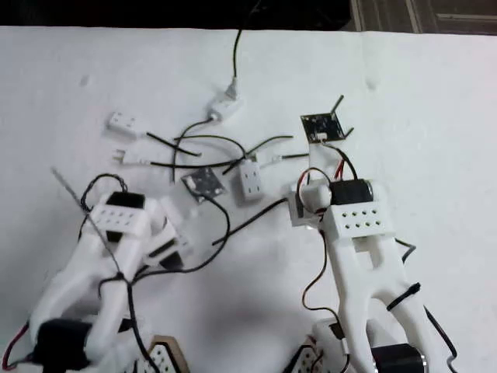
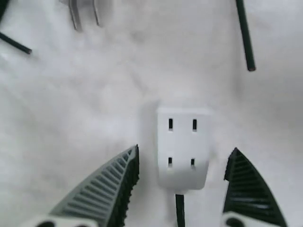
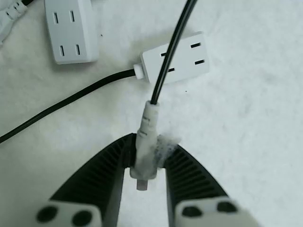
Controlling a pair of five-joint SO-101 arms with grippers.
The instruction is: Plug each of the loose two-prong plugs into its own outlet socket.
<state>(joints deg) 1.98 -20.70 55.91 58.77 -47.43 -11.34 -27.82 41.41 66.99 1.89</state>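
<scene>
White worktop (image 1: 419, 85): carries socket blocks, cords and both arms. In the high view the left arm (image 1: 85, 264) is at 7 o'clock and the right arm (image 1: 359, 256) at 5 o'clock.
Left claw (image 2: 184, 150): open. Its fingers (image 2: 118, 189) stand either side of the cord end of a four-slot socket block (image 2: 182, 137), with a gap visible on each side.
Plug prongs (image 2: 83, 13): two bare metal prongs beyond that block, pointing back toward the left claw and not inserted.
Right claw (image 3: 151, 144): closed on a white plug (image 3: 147, 124), gripped lengthwise.
Black cord (image 3: 171, 42): runs from the white plug across a near socket block (image 3: 191, 59).
Second socket block (image 3: 71, 30): close to the near one, not touching it.
Far socket block (image 1: 124, 122): at 10 o'clock on the worktop in the high view.
Two-prong plug (image 1: 128, 155): just at 6 o'clock of the far socket block, lying loose.
Centre socket block (image 1: 250, 180): near the worktop's middle.
</scene>
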